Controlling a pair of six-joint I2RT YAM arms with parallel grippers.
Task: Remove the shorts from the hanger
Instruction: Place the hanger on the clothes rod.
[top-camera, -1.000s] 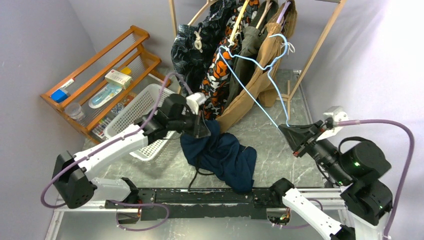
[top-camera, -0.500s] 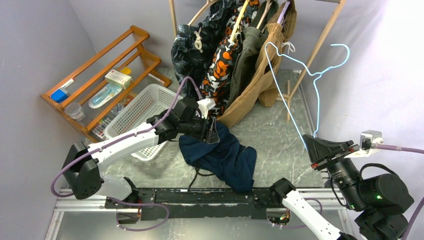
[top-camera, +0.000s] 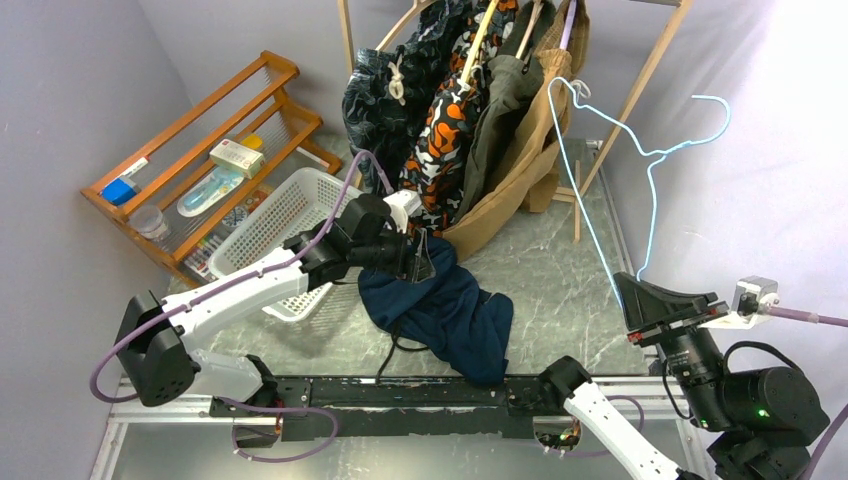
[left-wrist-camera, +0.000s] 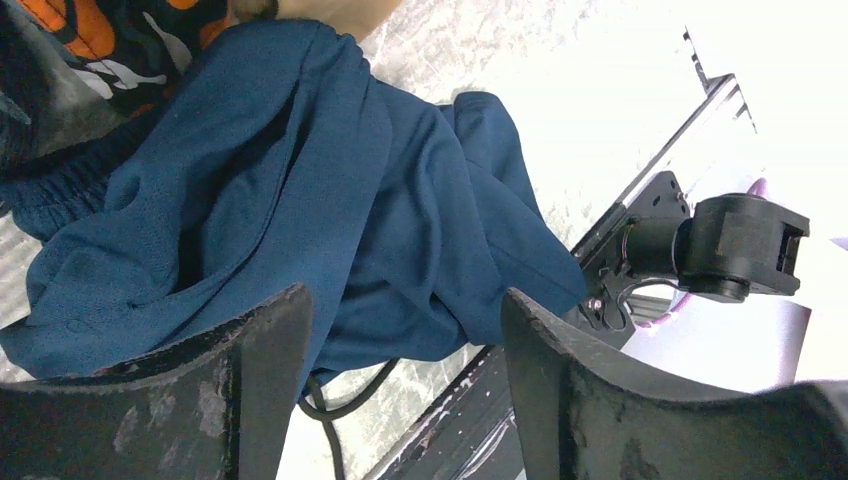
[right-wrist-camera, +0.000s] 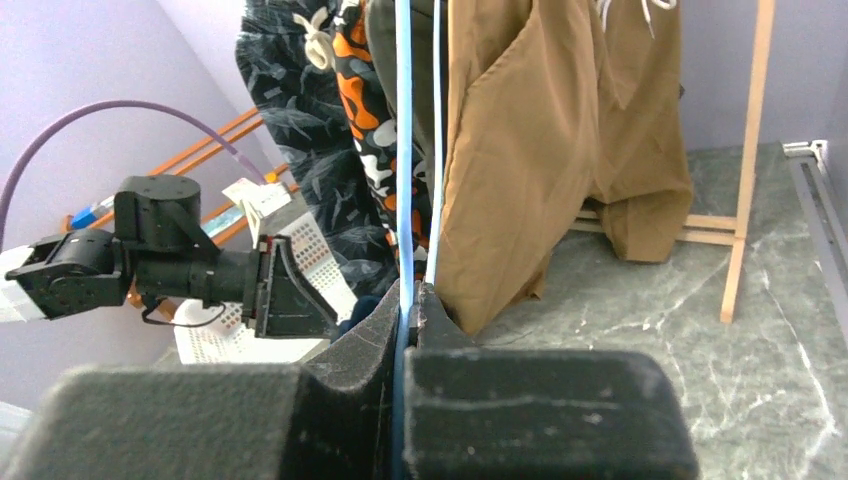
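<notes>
Navy shorts (top-camera: 445, 310) lie heaped mid-frame on the desk (top-camera: 560, 270), just below the spread left end effector (top-camera: 420, 262); lower right, the right end effector (top-camera: 628, 290) pinches a wire hanger (right-wrist-camera: 402, 150).

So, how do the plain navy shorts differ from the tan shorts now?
The plain navy fabric shorts lie crumpled on the table; the tan fabric shorts hang on the wooden rack. The navy pair lies by the open left claw; no claw touches the tan pair. Both are plain soft fabric.
</notes>
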